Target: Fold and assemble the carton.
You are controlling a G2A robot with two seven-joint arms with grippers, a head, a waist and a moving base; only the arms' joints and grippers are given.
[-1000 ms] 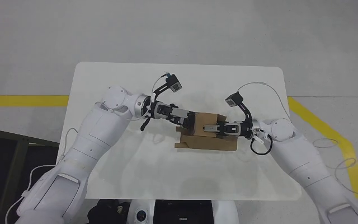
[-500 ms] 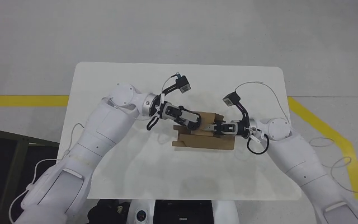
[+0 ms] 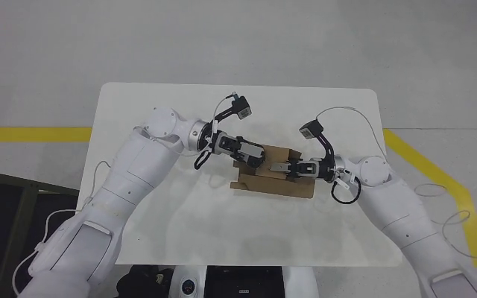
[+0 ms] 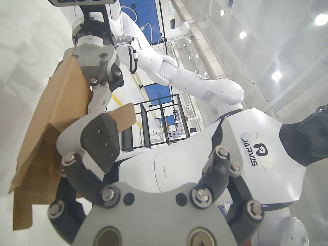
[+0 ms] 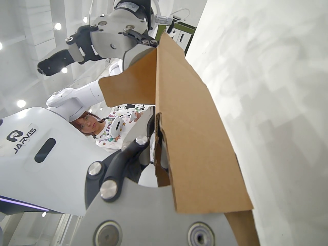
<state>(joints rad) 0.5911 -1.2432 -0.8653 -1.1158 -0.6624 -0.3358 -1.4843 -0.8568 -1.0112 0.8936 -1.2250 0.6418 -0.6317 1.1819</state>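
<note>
Where the tabletop (image 3: 335, 112) has its middle, slightly toward the near edge, the brown carton (image 3: 272, 184) stands partly unfolded. From the right-edge side the right claw (image 3: 285, 169) reaches in, closed onto the carton's wall. Just beyond it the left claw (image 3: 256, 155) is spread wide, with one finger (image 4: 100, 142) against a raised flap at the carton's left end and the other free in the air.

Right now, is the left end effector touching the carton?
Touching. Right wrist view shows the left end effector with one finger pressed against the carton flap.
</note>
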